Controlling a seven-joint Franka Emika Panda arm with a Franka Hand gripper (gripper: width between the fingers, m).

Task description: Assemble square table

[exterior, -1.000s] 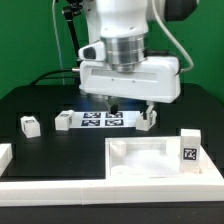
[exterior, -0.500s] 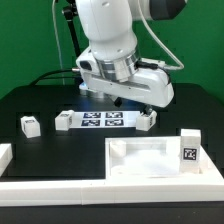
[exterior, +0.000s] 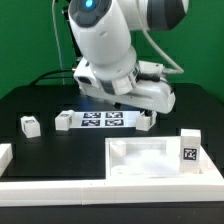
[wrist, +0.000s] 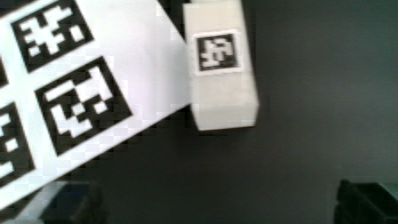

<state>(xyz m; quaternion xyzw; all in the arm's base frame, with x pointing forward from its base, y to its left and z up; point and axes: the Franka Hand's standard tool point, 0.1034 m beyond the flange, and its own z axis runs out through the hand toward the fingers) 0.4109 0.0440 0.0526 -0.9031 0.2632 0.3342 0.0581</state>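
Observation:
The white square tabletop (exterior: 150, 160) with its raised rim lies at the front right, and a black-white tag (exterior: 189, 153) shows at its right end. Three small white legs are on the black table: one far left (exterior: 30, 125), one at the marker board's left end (exterior: 64, 121), one at its right end (exterior: 147, 120). My gripper (exterior: 125, 103) hangs tilted above the marker board (exterior: 100, 120), touching nothing. In the wrist view it (wrist: 217, 205) is open, dark fingertips (wrist: 71, 205) far apart and empty. A tagged leg (wrist: 217, 65) lies beside the marker board (wrist: 71, 80).
Long white border rails run along the table's front (exterior: 100, 187) and at the exterior view's left edge (exterior: 5, 155). Black cables (exterior: 50, 75) trail behind the arm at the back.
The arm's hand has tilted over, lowering a little above the marker board. The jaws stayed open and no part on the table moved.

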